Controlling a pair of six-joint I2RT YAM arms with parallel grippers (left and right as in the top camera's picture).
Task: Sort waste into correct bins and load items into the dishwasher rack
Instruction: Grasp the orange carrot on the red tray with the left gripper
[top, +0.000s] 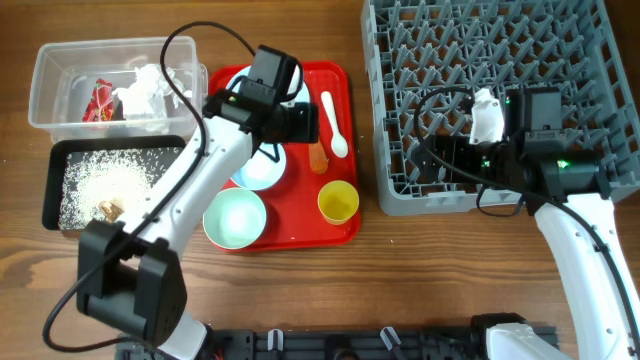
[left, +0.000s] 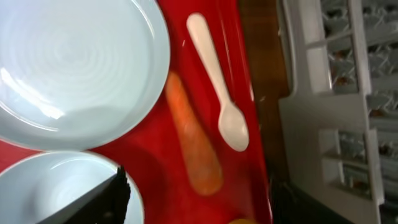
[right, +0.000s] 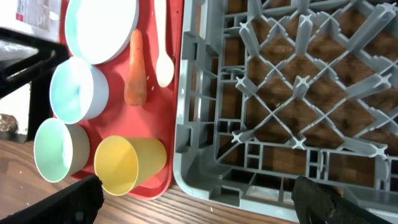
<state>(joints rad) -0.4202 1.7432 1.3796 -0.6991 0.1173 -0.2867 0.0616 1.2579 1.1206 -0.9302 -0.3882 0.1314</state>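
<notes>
On the red tray (top: 300, 228) lie an orange carrot (top: 318, 157), a white spoon (top: 335, 125), a yellow cup (top: 338, 202) and two pale bowls (top: 235, 218) (top: 258, 168); my left arm mostly hides the plate (top: 236, 84). My left gripper (top: 300, 120) hovers open and empty over the tray. In the left wrist view it (left: 199, 208) is just short of the carrot (left: 193, 137), with the spoon (left: 217, 93) and plate (left: 74, 68) beyond. My right gripper (top: 445, 155) (right: 196, 205) is wide open and empty over the grey rack's (top: 480, 90) near-left corner.
The clear bin (top: 48, 95) holds a red wrapper (top: 100, 100) and white tissue (top: 145, 90). The black bin (top: 50, 195) holds rice (top: 100, 178) and a brown lump (top: 110, 208). The right wrist view shows the cup (right: 127, 163) upright by the rack (right: 280, 93).
</notes>
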